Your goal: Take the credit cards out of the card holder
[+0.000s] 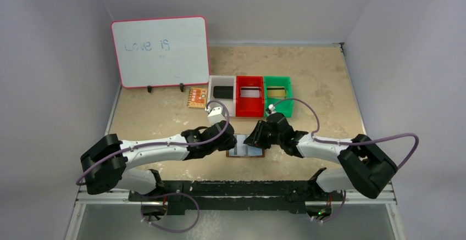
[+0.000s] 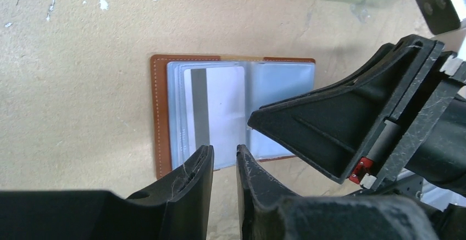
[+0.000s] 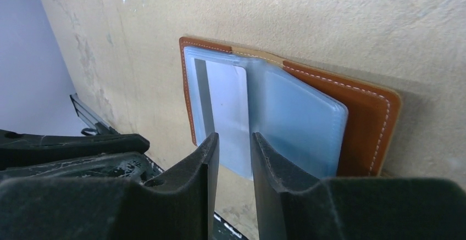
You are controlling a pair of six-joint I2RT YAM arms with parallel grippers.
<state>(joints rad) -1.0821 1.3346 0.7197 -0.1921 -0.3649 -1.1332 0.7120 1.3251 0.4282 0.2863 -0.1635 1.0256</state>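
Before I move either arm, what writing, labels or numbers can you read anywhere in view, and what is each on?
"Love is": handwritten in blue marker on the whiteboard; the faint marks under it are too small to read.
On the orange patterned card: print too small to read.
On the card in the card holder: only a grey stripe, no text visible.
In the bins: nothing legible.

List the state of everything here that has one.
Holder, open flat, pockets up.
Card, tucked in a sleeve, stripe up.
Left gripper, slightly open, empty.
Right gripper, slightly open, empty.
Whiteboard, upright on its stand.
Orange card, lying flat.
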